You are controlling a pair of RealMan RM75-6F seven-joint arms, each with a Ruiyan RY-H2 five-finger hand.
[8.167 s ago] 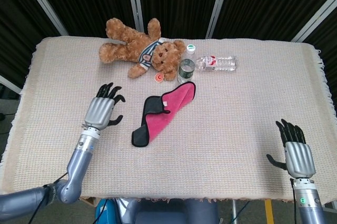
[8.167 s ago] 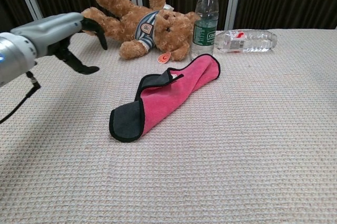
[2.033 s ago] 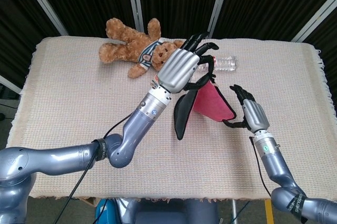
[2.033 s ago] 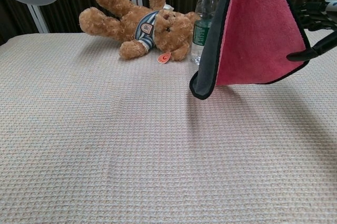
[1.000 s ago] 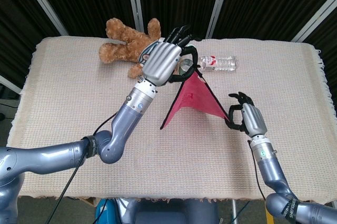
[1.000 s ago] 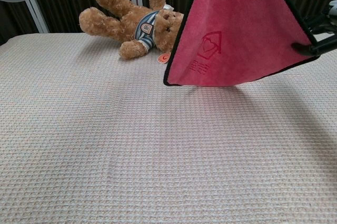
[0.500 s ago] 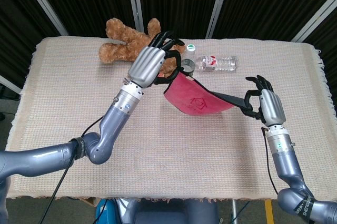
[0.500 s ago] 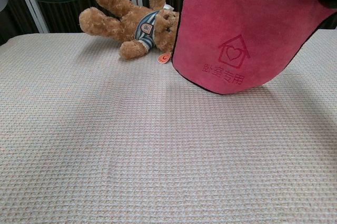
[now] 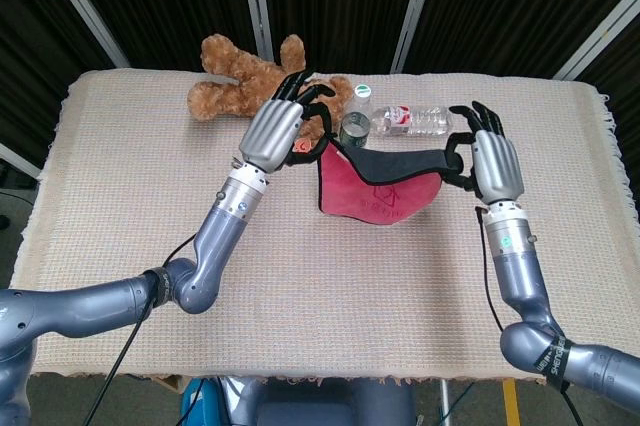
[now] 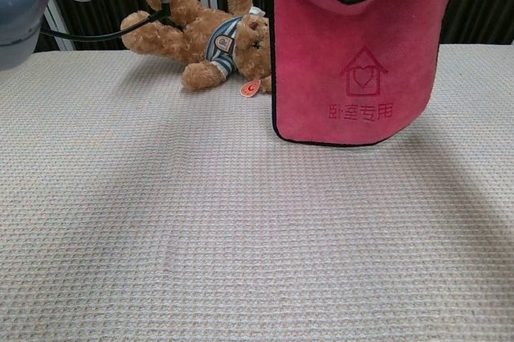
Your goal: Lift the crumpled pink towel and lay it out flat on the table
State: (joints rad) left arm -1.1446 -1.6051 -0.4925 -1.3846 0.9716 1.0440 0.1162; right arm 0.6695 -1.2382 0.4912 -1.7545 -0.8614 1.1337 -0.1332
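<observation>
- Since the frame half a second back, both hands have shifted toward the far edge and levelled out; towel (image 9: pixel 380 191) now hangs square instead of slanting, its printed house logo upright in the chest view.
- Left hand (image 9: pixel 272 133): fingers clamped on the towel's upper left corner, just in front of the bear (image 9: pixel 250 81).
- Right hand (image 9: pixel 493 163): fingers pinch the upper right corner; grip point partly hidden, but the cloth sags from it.
- Towel is off the desk (image 9: pixel 150 206), held by two top corners, top edge sagging in a shallow curve between the hands. Lower hem looks just above the desk surface; contact cannot be confirmed from either view.
- Upright bottle (image 9: pixel 356 124) and lying bottle (image 9: pixel 415 119) sit close behind the towel.
- Progress: lift done, crumple shaken out, cloth fully opened. Left to do: lower the hem to the desk, draw the hands toward the robot so the cloth lays down flat, release.
- Risk, judged: a backward sweep could catch the upright bottle.
</observation>
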